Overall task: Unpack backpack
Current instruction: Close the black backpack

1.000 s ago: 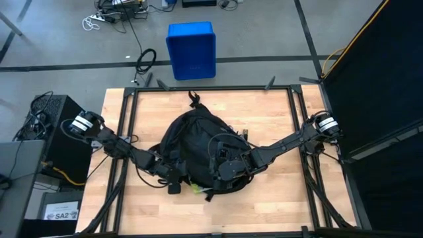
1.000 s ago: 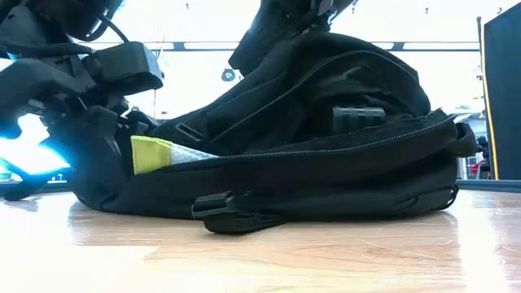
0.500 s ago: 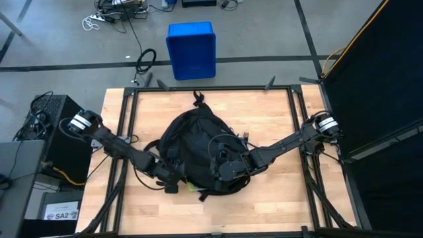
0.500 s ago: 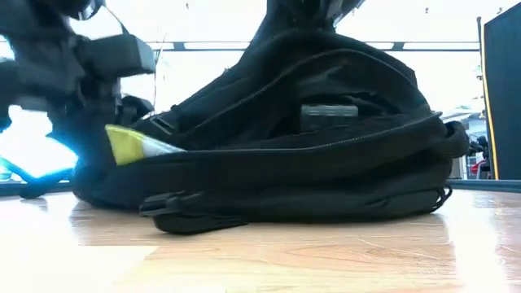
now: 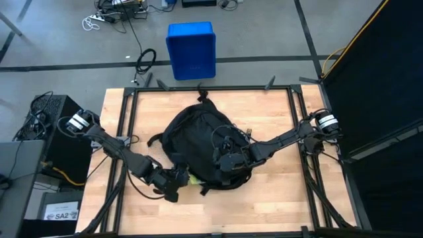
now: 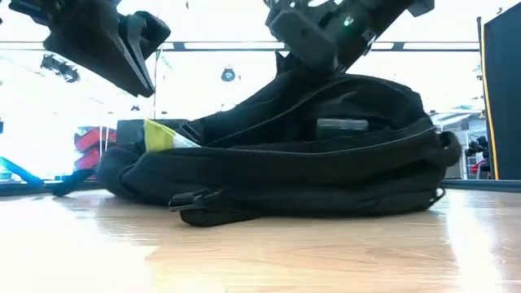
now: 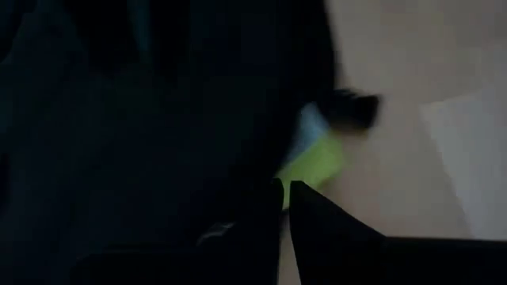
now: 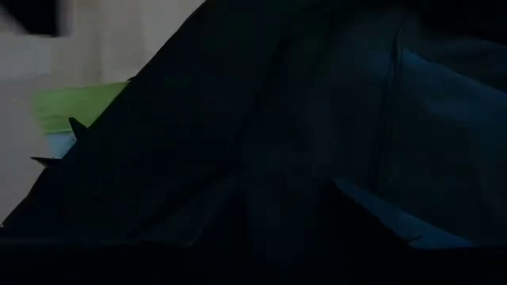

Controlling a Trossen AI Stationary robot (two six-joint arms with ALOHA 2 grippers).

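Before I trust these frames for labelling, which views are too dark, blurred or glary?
Low view: bright backlight behind, so the backpack is nearly a silhouette. Left wrist view: dim and smeared, though the yellow-green item shows. Right wrist view: very dark, mostly black fabric. High view: evenly lit and sharp.

Matt black fabric backpack (image 5: 198, 142) on a smooth, light-grained wooden table (image 5: 264, 205).

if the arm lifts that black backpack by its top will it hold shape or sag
Probably sag: the backpack is soft fabric, slumped low on the table. Its open zip gap, where a yellow-green item pokes out, may gape. Loose straps would likely dangle.
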